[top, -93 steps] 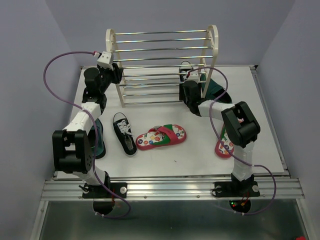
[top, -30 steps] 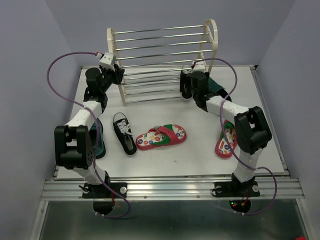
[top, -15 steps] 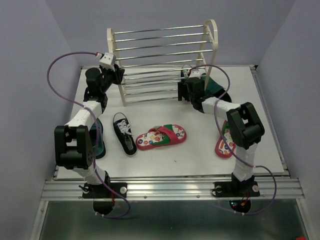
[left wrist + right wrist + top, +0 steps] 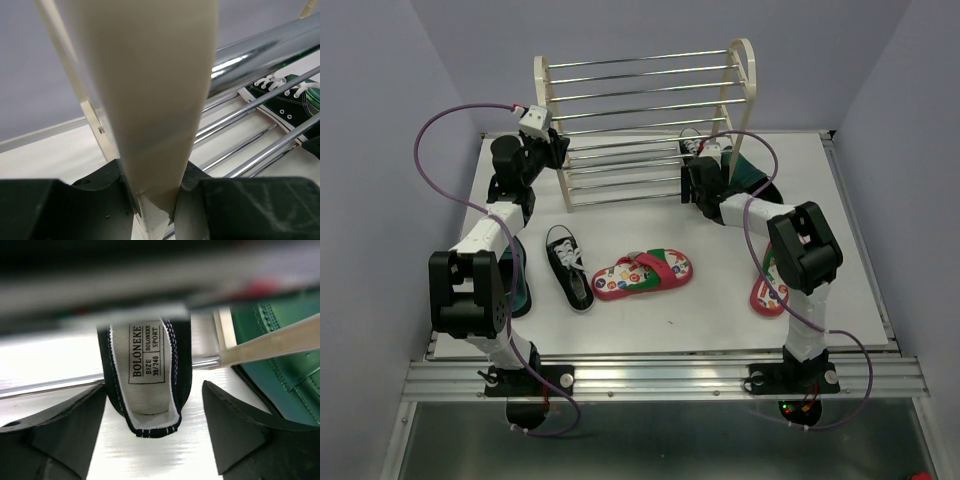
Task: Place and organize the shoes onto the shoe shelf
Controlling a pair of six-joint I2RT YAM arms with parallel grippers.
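The cream-white shoe shelf stands at the back centre. My left gripper is shut on its left side panel, which fills the gap between the jaws. A black sneaker lies on the low rods at the shelf's right end. In the right wrist view its heel sits between my open right gripper's fingers without touching them; the gripper is at the shelf's right front. The other black sneaker and a flip-flop lie mid-table.
A teal dress shoe lies right of the shelf, close to the right gripper. The other teal shoe lies under the left arm. A second flip-flop lies by the right arm's elbow.
The right arm's elbow has swung in from the right, and its gripper has shifted slightly by the sneaker's heel. The left gripper still holds the shelf's side panel.
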